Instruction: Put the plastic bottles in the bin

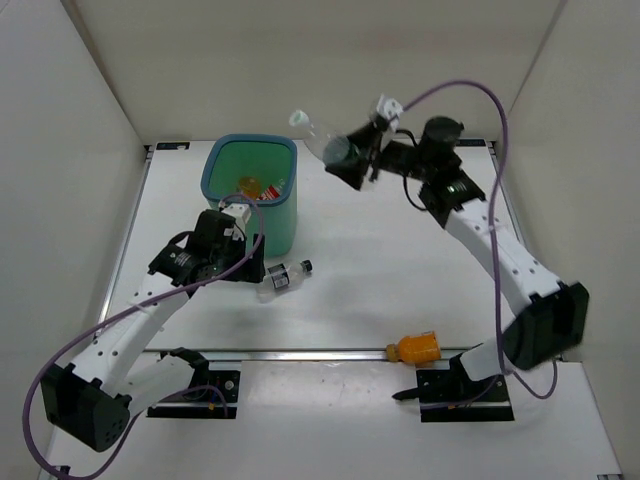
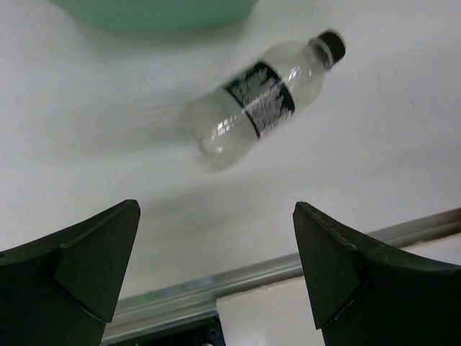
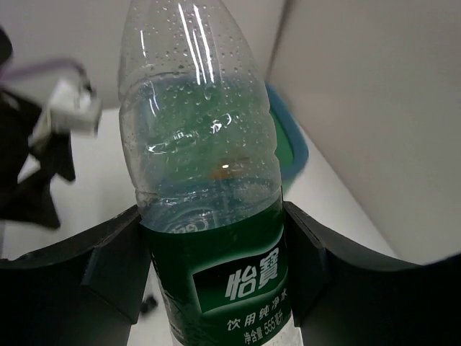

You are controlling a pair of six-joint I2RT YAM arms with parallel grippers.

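My right gripper (image 1: 345, 160) is shut on a clear bottle with a green label (image 1: 322, 139), held in the air to the right of the teal bin (image 1: 285, 218); the bottle fills the right wrist view (image 3: 209, 180), both fingers (image 3: 115, 267) against its label. An orange bottle (image 1: 249, 186) and a red-labelled one lie inside the bin. A clear bottle with a dark label (image 1: 283, 277) lies on the table by the bin's front; it shows in the left wrist view (image 2: 263, 101). My left gripper (image 1: 232, 268) hangs open and empty just left of it. Another orange bottle (image 1: 417, 348) lies at the table's near edge.
White walls enclose the table on three sides. A metal rail (image 1: 330, 353) runs along the near edge, also showing in the left wrist view (image 2: 288, 270). The purple cable (image 1: 470, 95) loops over the right arm.
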